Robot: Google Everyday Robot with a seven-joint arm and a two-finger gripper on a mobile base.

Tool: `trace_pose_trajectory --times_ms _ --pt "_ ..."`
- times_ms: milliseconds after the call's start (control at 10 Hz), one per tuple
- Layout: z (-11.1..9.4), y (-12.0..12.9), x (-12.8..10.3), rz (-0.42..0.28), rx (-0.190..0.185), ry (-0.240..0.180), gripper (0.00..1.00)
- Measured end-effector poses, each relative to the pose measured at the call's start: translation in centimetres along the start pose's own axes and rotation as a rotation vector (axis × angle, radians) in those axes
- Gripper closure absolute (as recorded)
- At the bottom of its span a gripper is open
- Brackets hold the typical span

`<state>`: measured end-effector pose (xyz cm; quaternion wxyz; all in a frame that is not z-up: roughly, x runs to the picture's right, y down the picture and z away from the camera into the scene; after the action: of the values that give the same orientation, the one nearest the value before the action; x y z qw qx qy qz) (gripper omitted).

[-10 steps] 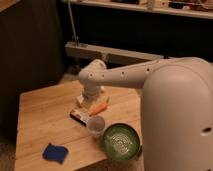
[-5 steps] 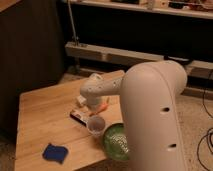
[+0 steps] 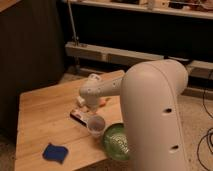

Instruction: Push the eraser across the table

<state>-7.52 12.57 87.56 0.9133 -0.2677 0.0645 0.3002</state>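
Jaws closed, low over table [image 3: 40,120] ctr, by eraser [image 3: 79,116]; cup [image 3: 96,126] just beside; blue pad [image 3: 55,152] nr front edge.

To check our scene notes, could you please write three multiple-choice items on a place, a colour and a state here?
1. The eraser lies: A in the bowl; B on the table beside the cup; C on the floor.
2. The bowl is: A green; B red; C white.
3. The gripper, low over the eraser, has its jaws: A wide open; B shut; C around the cup.
Answers: B, it rests on the planks next to the cup; A, its inside is green; B, the jaws are closed.
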Motion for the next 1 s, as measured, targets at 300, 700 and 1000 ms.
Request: trace_pose_trajectory --times_ms 300,700,1000 --pt "1.2 1.4 -0.3 -0.023 -0.021 0.012 1.0" --pt "2.0 2.6 -0.2 -0.062 -0.052 0.021 1.0" --pt "2.3 7.1 -1.3 -0.154 -0.089 0.023 1.0"
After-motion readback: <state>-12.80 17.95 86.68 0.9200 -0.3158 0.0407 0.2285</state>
